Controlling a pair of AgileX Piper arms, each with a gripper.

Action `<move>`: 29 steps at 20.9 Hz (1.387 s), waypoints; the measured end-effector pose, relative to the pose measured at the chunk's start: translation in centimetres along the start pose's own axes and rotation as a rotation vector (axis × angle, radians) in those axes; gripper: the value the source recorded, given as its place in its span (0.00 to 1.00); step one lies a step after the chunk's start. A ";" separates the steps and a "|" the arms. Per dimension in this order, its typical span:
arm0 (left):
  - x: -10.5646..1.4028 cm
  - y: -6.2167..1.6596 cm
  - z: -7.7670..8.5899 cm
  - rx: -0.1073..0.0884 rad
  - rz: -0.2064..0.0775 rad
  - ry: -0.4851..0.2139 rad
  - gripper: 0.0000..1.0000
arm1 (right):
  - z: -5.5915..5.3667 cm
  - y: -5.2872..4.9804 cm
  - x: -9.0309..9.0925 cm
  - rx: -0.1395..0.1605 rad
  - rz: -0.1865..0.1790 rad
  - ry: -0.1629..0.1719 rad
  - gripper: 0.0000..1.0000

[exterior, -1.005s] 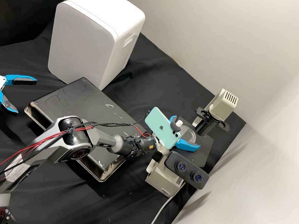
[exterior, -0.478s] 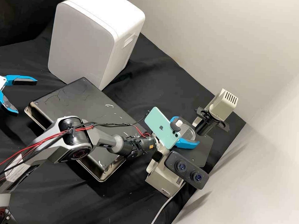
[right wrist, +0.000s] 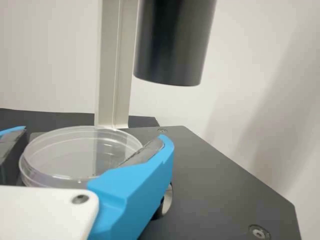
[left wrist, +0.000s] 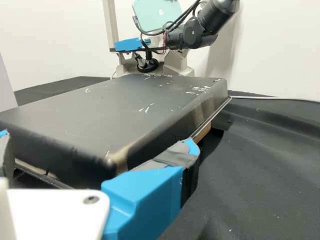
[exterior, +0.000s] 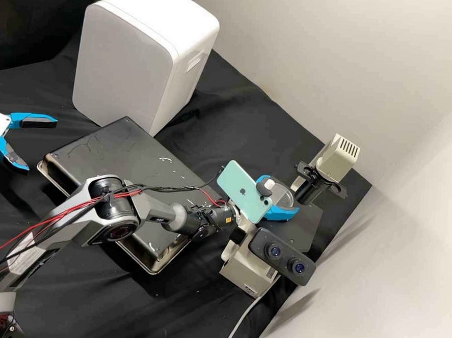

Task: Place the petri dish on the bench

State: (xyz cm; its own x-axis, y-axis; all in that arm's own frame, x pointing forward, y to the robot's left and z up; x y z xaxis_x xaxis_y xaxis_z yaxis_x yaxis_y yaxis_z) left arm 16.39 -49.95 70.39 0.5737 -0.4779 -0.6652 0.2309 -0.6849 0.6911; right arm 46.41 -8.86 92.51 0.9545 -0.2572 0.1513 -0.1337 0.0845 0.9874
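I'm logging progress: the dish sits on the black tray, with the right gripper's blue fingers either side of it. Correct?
Not quite. The dish sits on the microscope stage, not the tray; the right wrist view shows it. The right gripper has its blue fingers either side.

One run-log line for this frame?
right gripper: shut on petri dish, on microscope stage | left gripper: open, near black tray

Counted on one black-draped bench (exterior: 250, 114): a left gripper (exterior: 39, 146) at the left edge and a right gripper (exterior: 281, 199) at right, two in all; one clear petri dish (right wrist: 80, 155); one microscope (exterior: 245, 274) with two eyepieces (exterior: 274, 251) and one pale lamp housing (exterior: 339, 155); one white box (exterior: 141, 56) at the far side; one dark tray (exterior: 124, 155) in the middle; one mint-green phone (exterior: 245, 192); one white cable (exterior: 242, 315) at the near edge.
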 end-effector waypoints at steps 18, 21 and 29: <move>0.0 -0.06 0.0 -0.001 -0.003 -0.002 1.00 | -0.1 -0.9 -1.3 0.032 0.016 0.034 0.00; 0.1 -0.16 0.0 -0.004 -0.008 -0.001 1.00 | -0.6 -1.1 -2.8 0.046 -0.001 0.033 0.00; 0.1 -0.24 0.0 -0.007 -0.011 -0.001 1.00 | -1.7 -1.7 -7.7 0.107 -0.031 0.046 0.00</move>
State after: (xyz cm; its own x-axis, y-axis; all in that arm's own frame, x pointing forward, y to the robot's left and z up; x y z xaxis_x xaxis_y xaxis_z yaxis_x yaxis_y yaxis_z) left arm 16.40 -49.82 70.18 0.5702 -0.4707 -0.6733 0.2425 -0.6866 0.6854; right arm 39.71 -5.39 89.56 0.9694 -0.2134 0.1212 -0.1297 -0.0261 0.9912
